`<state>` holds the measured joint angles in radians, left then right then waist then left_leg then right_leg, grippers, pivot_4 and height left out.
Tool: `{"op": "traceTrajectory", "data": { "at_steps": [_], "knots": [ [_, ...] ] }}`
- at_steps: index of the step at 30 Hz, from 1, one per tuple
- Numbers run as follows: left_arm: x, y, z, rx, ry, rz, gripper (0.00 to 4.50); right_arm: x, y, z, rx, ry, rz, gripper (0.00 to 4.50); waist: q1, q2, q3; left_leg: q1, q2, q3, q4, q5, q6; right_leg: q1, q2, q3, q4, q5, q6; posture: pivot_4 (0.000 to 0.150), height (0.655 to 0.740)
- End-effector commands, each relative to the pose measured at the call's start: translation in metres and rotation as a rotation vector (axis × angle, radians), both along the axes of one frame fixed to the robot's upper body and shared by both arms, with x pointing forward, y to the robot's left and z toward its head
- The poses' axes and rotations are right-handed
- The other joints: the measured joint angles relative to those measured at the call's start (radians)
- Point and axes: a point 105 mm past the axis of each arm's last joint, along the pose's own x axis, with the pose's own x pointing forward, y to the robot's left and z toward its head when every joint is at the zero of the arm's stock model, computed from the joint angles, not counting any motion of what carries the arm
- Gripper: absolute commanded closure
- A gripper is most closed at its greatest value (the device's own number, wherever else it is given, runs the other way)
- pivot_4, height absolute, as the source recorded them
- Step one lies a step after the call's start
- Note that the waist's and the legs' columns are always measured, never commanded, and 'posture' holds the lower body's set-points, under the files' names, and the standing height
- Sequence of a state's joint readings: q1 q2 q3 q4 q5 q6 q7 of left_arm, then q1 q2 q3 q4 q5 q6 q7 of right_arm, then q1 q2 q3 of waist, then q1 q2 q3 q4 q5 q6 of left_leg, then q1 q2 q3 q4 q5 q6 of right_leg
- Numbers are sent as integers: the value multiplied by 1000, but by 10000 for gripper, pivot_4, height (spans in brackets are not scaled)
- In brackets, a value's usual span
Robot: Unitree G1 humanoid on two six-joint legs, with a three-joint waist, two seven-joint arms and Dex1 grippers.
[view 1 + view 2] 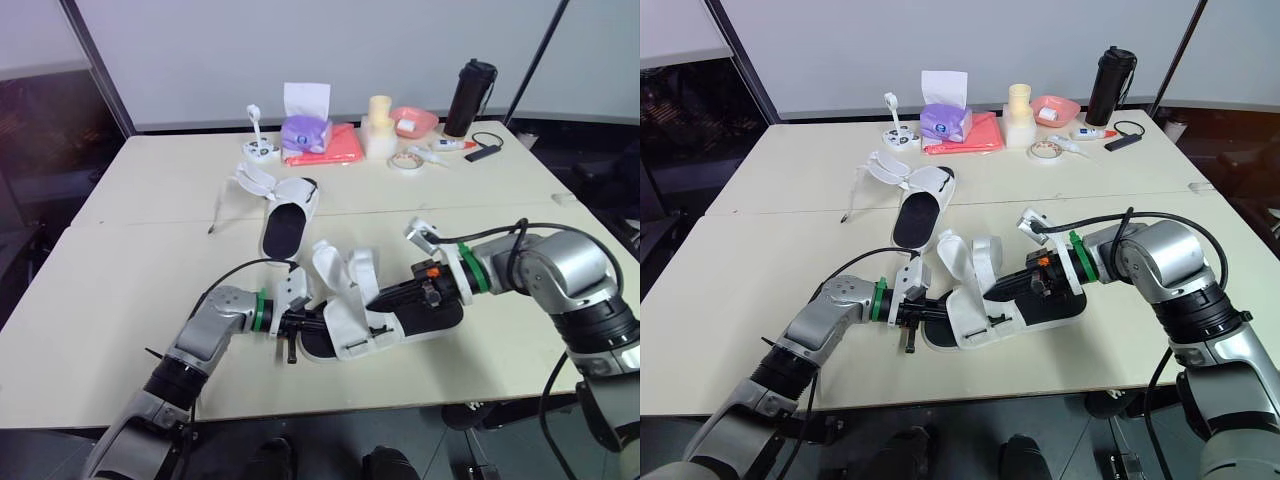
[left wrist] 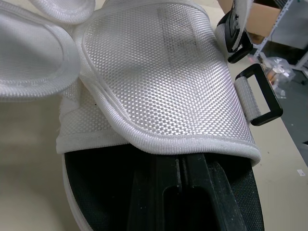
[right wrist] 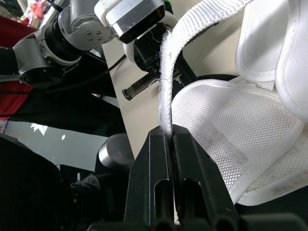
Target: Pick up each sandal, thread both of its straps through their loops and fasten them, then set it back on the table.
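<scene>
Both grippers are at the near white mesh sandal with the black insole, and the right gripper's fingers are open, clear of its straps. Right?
Not quite: the right gripper is shut on a white strap of the near white mesh sandal with the black insole, as the right wrist view shows. The left gripper is at that sandal too.

Left arm [image 1: 205, 335] and right arm [image 1: 555, 265]: silver-grey shells, black joint sections. Green ring at each wrist [image 1: 466, 268]. Black cable [image 1: 250, 264] loops off the left forearm, and another arcs over the right. White camera block [image 1: 425, 237] on the wrist. Fingers [image 3: 192, 178] matte black, flat-sided.
</scene>
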<state>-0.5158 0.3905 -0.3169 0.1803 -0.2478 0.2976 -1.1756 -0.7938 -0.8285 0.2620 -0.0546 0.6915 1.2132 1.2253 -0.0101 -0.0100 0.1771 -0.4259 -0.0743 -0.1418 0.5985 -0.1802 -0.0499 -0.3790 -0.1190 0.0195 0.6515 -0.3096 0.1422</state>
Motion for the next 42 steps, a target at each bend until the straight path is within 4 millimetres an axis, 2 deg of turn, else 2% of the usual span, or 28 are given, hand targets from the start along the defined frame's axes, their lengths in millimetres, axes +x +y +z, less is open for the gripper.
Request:
{"op": "traceTrajectory", "data": {
  "at_steps": [1,4,8,14,23,33,42],
  "knots": [
    [-1,0,-4,10,8,15,45000,-2,-1,5,-15,-36,23,44589,0,0,0,0,0,0,0,0,0,0,0,0,0,0,0,1500,7344],
    [-1,0,-4,9,9,15,45000,0,-3,1,-36,-44,17,44589,0,0,0,0,0,0,0,0,0,0,0,0,0,0,0,1500,7344],
    [-1,0,-4,9,10,16,45000,14,-9,-8,-86,-89,-21,44589,0,0,0,0,0,0,0,0,0,0,0,0,0,0,0,1500,7344],
    [-1,0,-4,7,11,20,45000,21,-12,-13,-127,-125,-2,44589,0,0,0,0,0,0,0,0,0,0,0,0,0,0,0,1500,7344],
    [-1,1,-5,5,11,28,45000,12,-11,-14,-158,-132,101,44589,-1,0,0,0,-1,0,0,0,0,0,0,0,0,0,0,1500,7344],
    [-1,1,-5,3,9,36,45000,1,0,5,-125,-185,205,44589,-3,0,0,0,0,0,-1,0,0,-1,0,0,0,0,0,1500,7344],
    [0,0,-4,2,7,33,45000,-8,2,-2,-146,-189,233,44589,-3,0,0,0,0,0,-1,0,0,-1,0,0,0,0,0,1500,7344]
  ]
}}
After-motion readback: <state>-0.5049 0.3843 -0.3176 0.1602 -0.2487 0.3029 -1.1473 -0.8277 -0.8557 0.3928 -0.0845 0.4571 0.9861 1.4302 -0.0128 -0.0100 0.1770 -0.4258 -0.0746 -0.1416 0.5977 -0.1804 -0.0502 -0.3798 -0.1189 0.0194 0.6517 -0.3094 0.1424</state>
